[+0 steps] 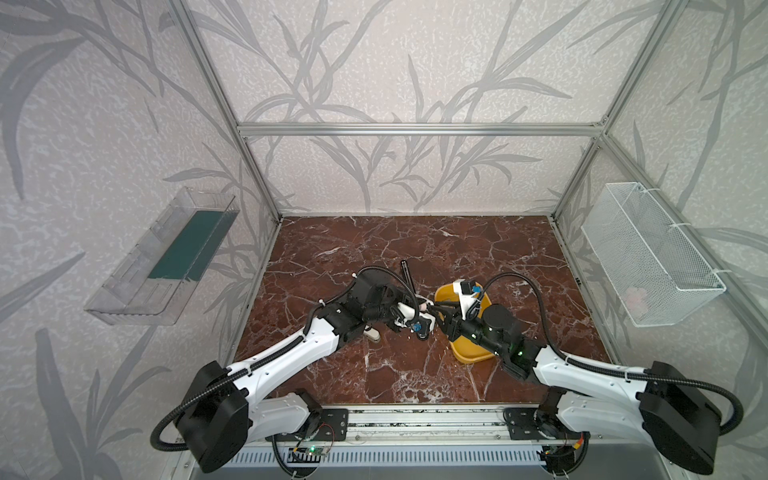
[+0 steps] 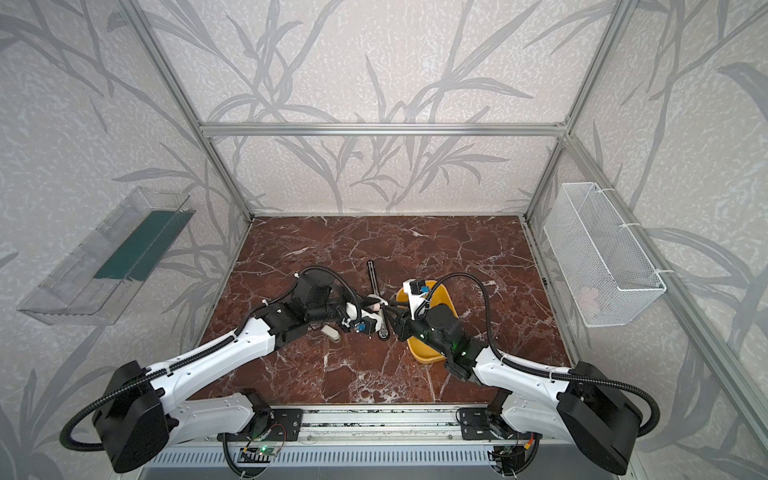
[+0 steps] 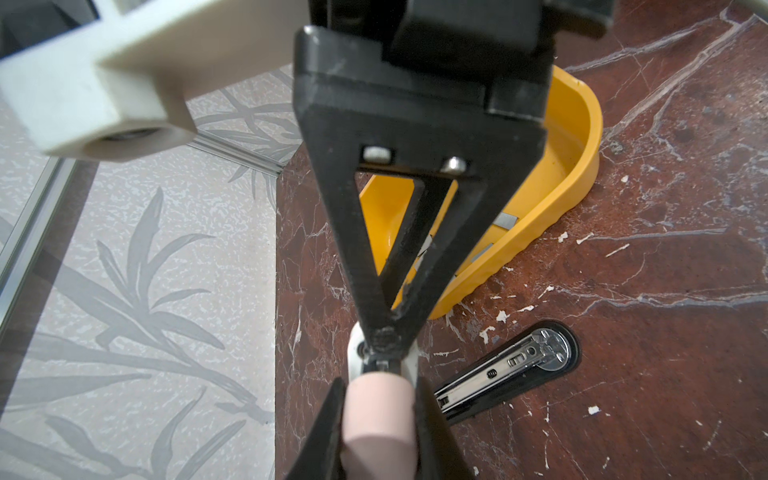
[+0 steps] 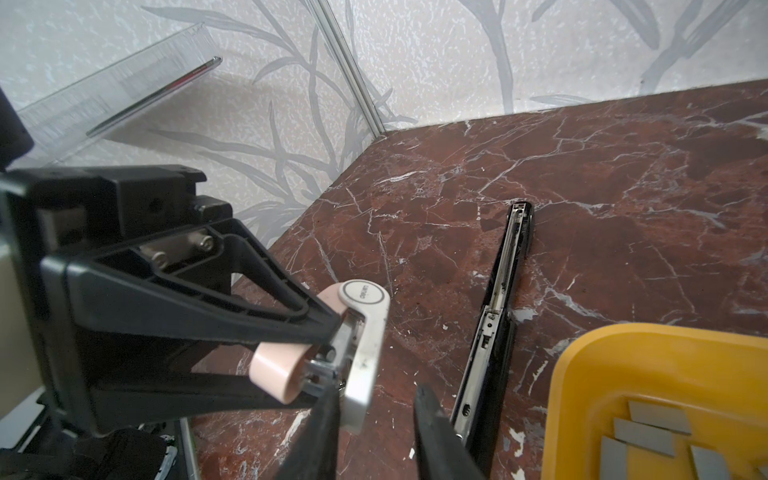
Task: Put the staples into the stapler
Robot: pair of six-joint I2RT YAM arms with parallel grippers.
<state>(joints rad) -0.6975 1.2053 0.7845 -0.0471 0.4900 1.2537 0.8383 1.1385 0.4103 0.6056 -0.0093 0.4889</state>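
My left gripper [image 3: 380, 386] is shut on the pink end of a pink and white stapler [image 4: 361, 332] and holds it above the table. This stapler is swung open, so its metal inside shows. My right gripper [image 4: 374, 392] is open. The stapler's white arm lies between its fingers and touches only one of them. In both top views the two grippers meet mid-table [image 1: 426, 311] [image 2: 380, 309]. A black stapler [image 4: 498, 307] lies opened flat on the marble beside them. Grey strips of staples [image 4: 648, 432] lie in the yellow tray [image 4: 623, 365].
The yellow tray [image 1: 469, 353] sits under my right arm. A cream-coloured object [image 1: 374, 334] lies under my left arm. A clear shelf [image 1: 166, 257] hangs on the left wall. A white mesh basket [image 1: 652, 249] hangs on the right wall.
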